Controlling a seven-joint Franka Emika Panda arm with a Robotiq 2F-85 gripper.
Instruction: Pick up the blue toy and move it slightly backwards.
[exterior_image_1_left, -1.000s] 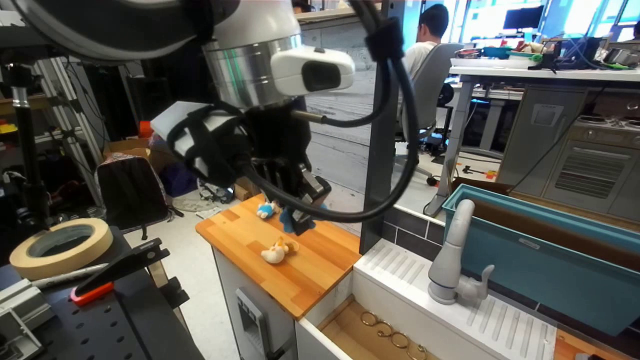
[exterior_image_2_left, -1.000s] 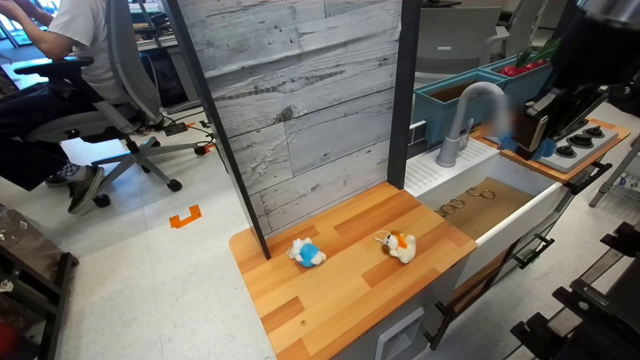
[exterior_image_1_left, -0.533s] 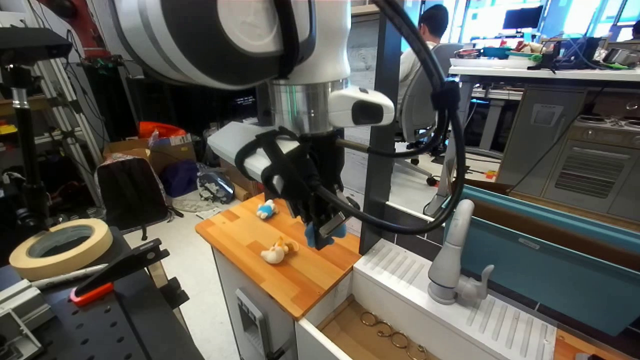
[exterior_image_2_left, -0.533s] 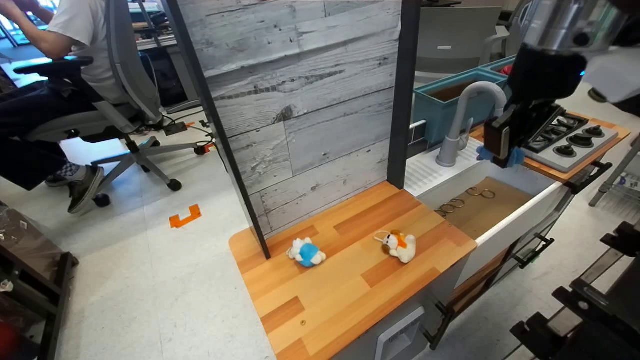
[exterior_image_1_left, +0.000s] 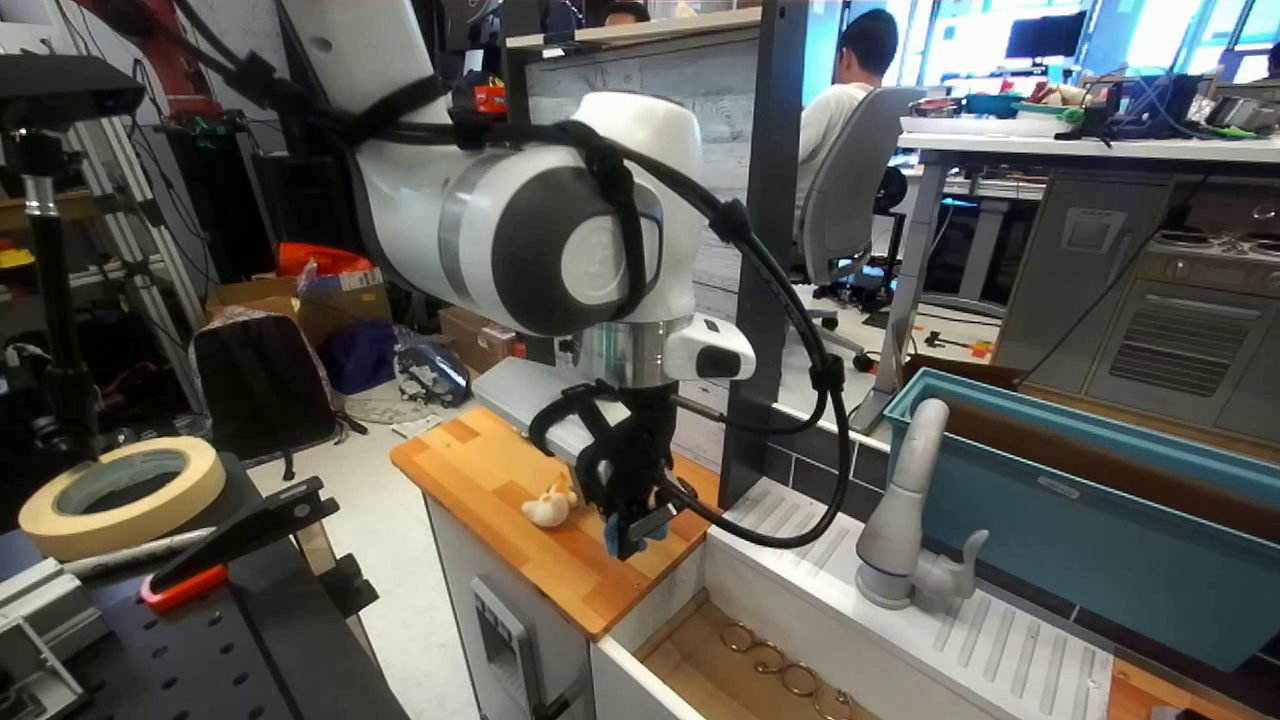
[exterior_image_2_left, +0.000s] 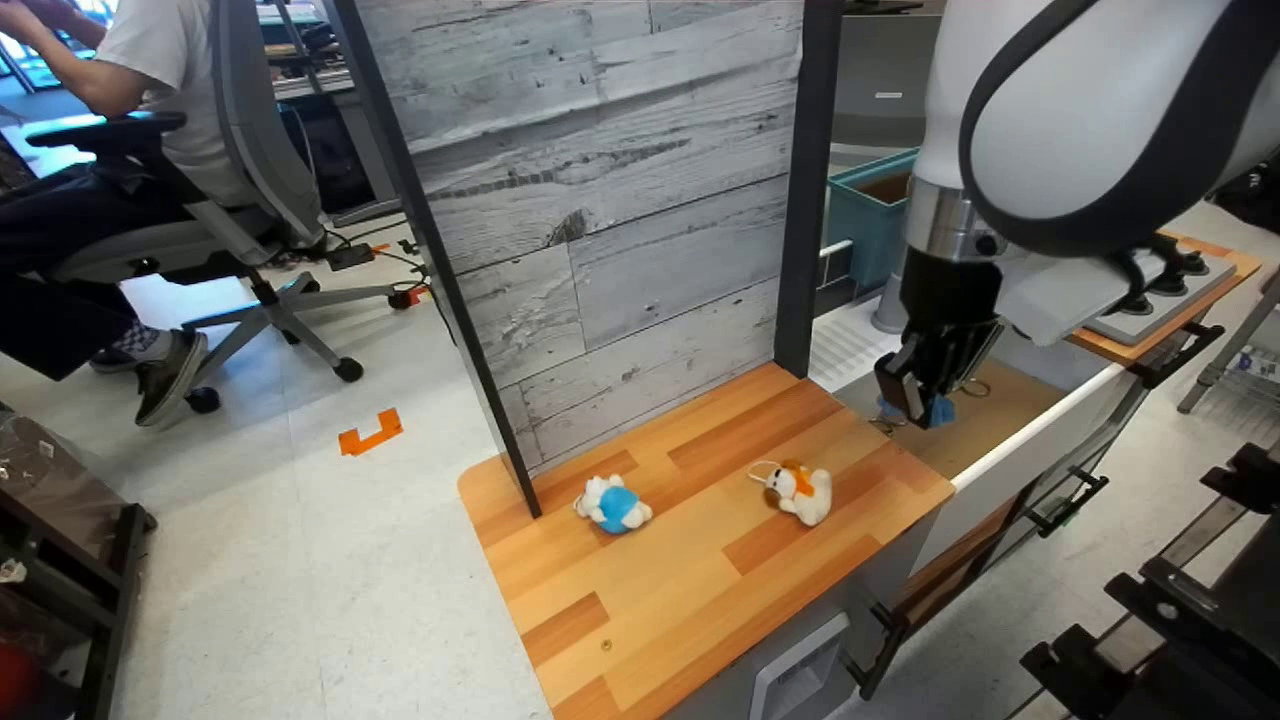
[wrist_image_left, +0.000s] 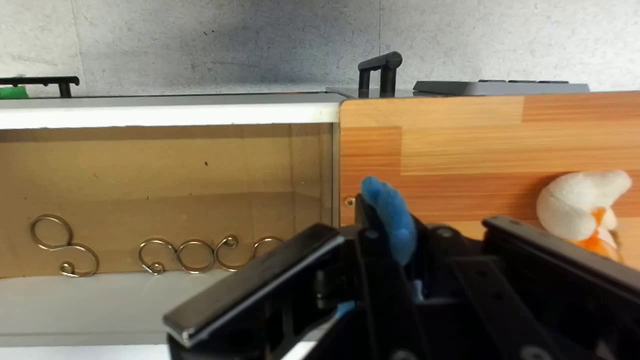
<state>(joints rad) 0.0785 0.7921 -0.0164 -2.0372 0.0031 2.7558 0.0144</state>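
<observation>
My gripper (exterior_image_1_left: 638, 540) is shut on a blue toy (exterior_image_1_left: 612, 537) and points down, with blue parts sticking out on both sides of the fingers. In an exterior view the gripper (exterior_image_2_left: 912, 405) and blue toy (exterior_image_2_left: 942, 410) hang above the sink side of the wooden counter (exterior_image_2_left: 690, 580). In the wrist view the toy (wrist_image_left: 392, 217) sits between the fingertips, partly hidden by them, over the counter's end near the sink. A white plush with a blue shirt (exterior_image_2_left: 615, 507) lies on the counter; the arm hides it in an exterior view.
A cream plush with an orange scarf (exterior_image_2_left: 808, 495) lies on the counter, also in the wrist view (wrist_image_left: 570, 205). The sink (exterior_image_1_left: 690, 690) holds brass rings (wrist_image_left: 195, 255). A grey faucet (exterior_image_1_left: 900, 510), a teal planter (exterior_image_1_left: 1080, 540) and a wood-look back panel (exterior_image_2_left: 620, 200) stand behind.
The arm has swung from over the stove side toward the counter and come down, carrying the blue toy in the shut gripper. Both plushes on the counter have stayed put.
</observation>
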